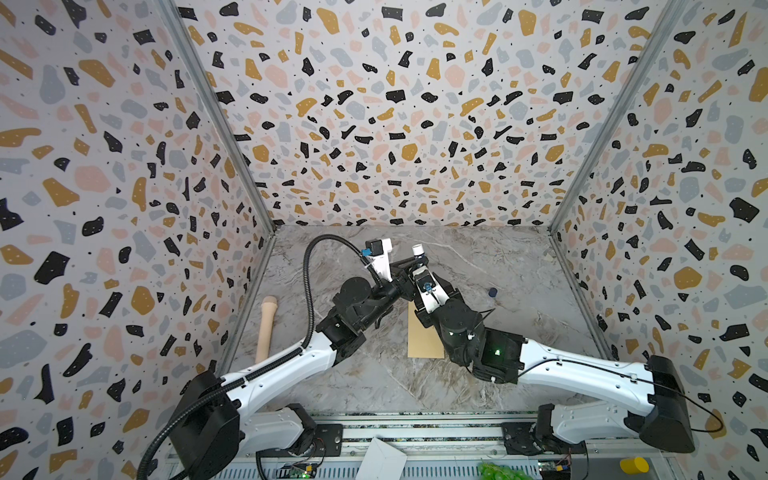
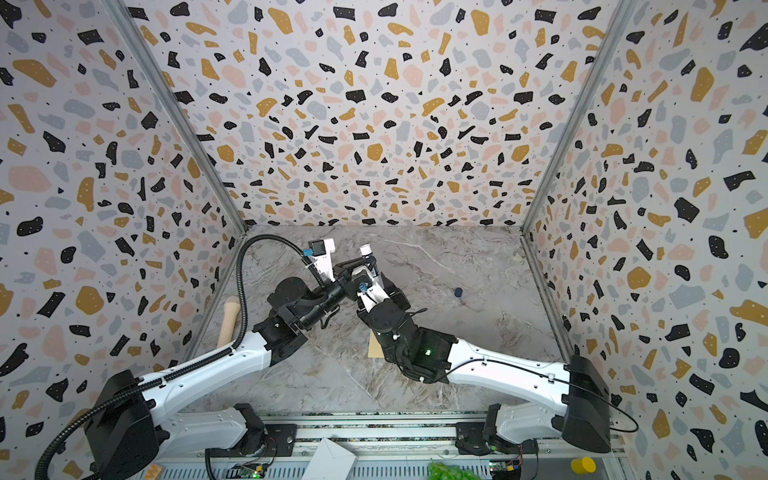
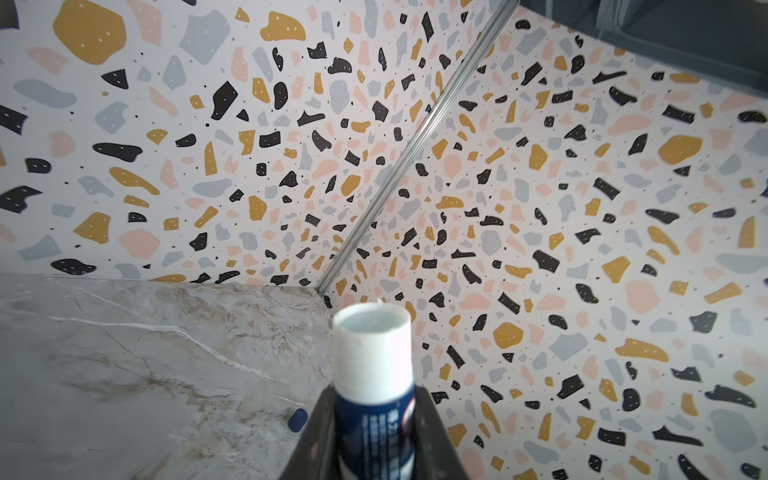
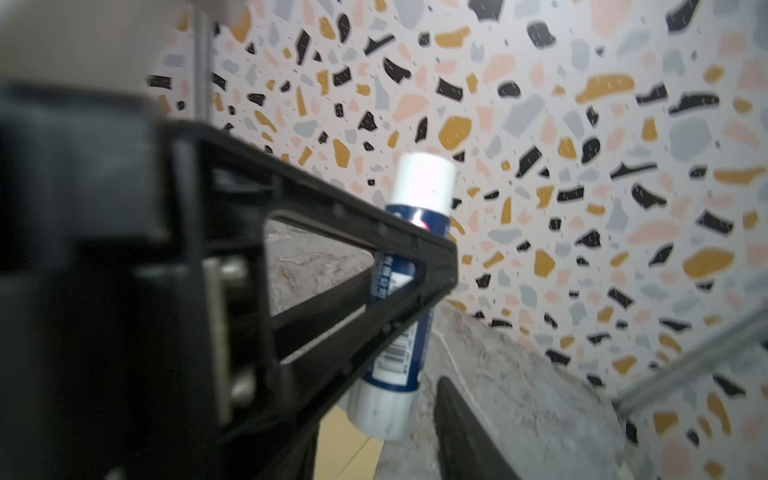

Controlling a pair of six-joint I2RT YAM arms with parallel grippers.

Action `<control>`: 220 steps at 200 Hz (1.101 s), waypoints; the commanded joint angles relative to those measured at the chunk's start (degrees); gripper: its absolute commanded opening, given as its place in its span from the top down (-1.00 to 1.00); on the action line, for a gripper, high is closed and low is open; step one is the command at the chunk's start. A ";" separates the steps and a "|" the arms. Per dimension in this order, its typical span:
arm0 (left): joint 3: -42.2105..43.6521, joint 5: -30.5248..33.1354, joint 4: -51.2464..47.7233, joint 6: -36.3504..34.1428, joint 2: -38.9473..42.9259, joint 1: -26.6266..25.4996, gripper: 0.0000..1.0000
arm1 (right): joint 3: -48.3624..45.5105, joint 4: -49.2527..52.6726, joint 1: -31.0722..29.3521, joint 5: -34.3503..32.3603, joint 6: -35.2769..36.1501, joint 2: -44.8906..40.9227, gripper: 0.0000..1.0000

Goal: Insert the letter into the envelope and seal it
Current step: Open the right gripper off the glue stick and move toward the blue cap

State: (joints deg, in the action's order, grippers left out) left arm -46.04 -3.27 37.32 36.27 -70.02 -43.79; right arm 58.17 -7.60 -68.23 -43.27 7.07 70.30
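Twice spotted the envelope (image 1: 424,338) (image 2: 375,348), in both top views: lay flat at the worktop's (image 1: 374,382) middle, partly under the right arm (image 1: 582,374). Found the left gripper (image 3: 374,401) clamped on a glue stick (image 3: 372,353), white end uppermost. Saw the right gripper (image 1: 415,272) with jaws parted, its visible finger (image 4: 461,424) just beside the stick's base, not touching. Noted a dark-blue cap (image 1: 492,292) nearer the right edge.

Left fingers (image 3: 309,440) clamp a glue stick (image 3: 374,365), while right fingers (image 4: 461,424) just beside apparently stand parted.
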 commanded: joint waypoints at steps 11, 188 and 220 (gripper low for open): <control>-0.99 3.11 -7.14 -13.98 0.98 -0.67 1.00 | -1.38 5.49 5.72 20.79 -8.42 -13.50 -0.33; 12.05 5.20 10.79 -43.10 2.02 -5.33 1.00 | 14.73 40.42 54.77 44.15 -16.36 21.85 -0.37; 11.94 5.14 10.60 -42.26 1.73 -5.68 1.00 | 18.69 42.02 55.28 41.47 -15.18 29.18 -0.32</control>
State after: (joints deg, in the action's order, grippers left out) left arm -34.00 1.41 43.40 -5.30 -68.16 -48.99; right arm 72.60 31.14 -13.32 0.73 -9.93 97.54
